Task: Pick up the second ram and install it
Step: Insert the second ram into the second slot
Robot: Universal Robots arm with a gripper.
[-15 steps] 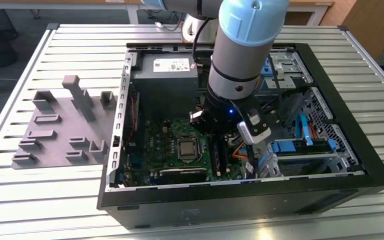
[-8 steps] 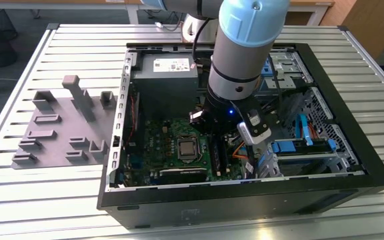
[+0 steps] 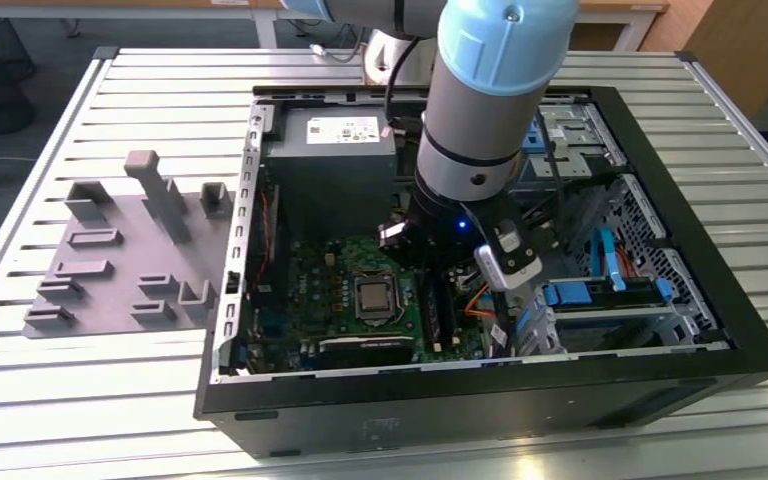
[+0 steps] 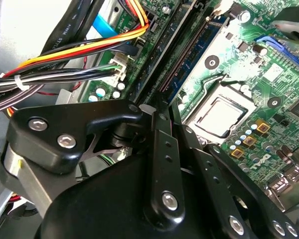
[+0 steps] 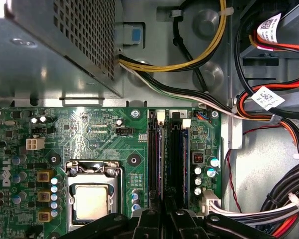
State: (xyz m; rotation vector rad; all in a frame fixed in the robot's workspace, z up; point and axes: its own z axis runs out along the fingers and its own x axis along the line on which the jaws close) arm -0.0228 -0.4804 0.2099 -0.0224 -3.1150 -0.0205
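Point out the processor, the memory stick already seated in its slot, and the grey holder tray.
processor [image 5: 91, 201], first wrist view, middle of its metal lid.
seated memory stick [image 5: 185, 154], first wrist view, blue top edge.
grey holder tray [image 3: 104, 275], exterior view, flat base, on the exterior view's left of the computer case.

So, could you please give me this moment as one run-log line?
arm: inside open PC case | gripper: directly over motherboard memory slots | ram stick: blue-green, upright in one slot | CPU socket: beside slots

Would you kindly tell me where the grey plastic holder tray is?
The grey plastic holder tray lies on the slatted metal table at the exterior view's left, beside the open black computer case.
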